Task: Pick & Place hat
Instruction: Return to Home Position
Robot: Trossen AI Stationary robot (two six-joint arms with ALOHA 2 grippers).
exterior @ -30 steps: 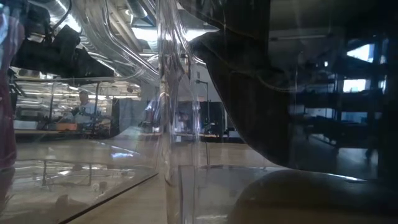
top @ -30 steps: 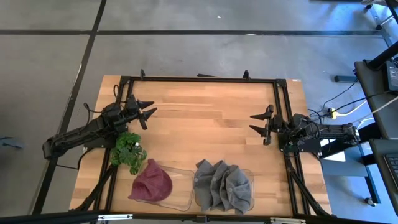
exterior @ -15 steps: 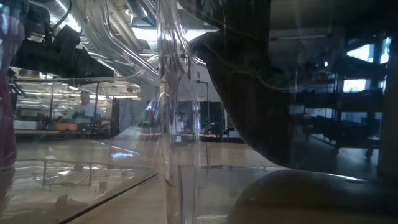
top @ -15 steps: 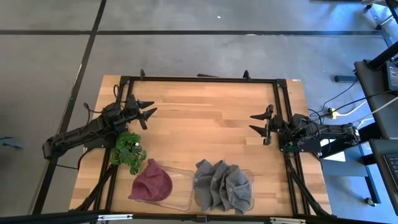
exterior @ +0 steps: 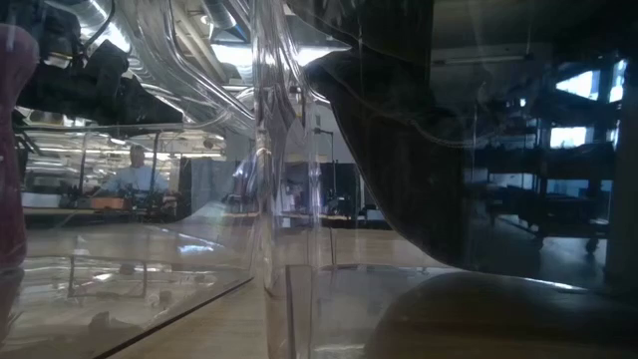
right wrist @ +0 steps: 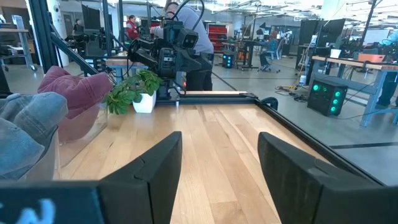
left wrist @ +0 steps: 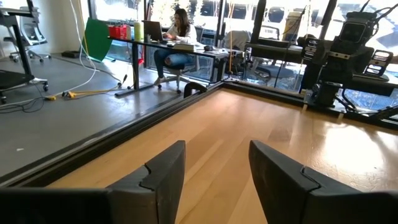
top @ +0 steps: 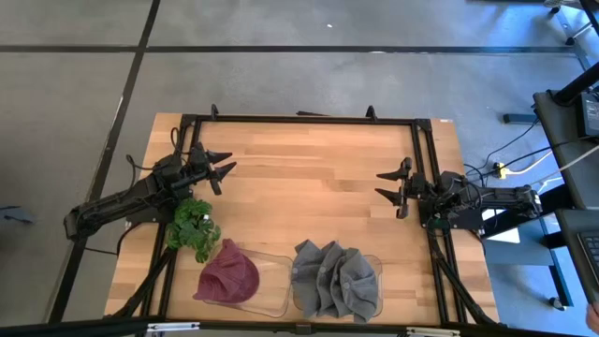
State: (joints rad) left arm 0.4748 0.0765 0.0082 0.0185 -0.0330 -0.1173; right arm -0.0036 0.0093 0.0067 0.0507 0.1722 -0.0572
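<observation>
Both claws released, empty — left gripper, right gripper at table sides. Red cap in left bin, gray caps in right bin. Risk: low left-side swing nudging plant.

wooden table | potted plant, green, in a white pot, near its left edge | person seated at a desk across the room | cables on the floor, right side
</observation>
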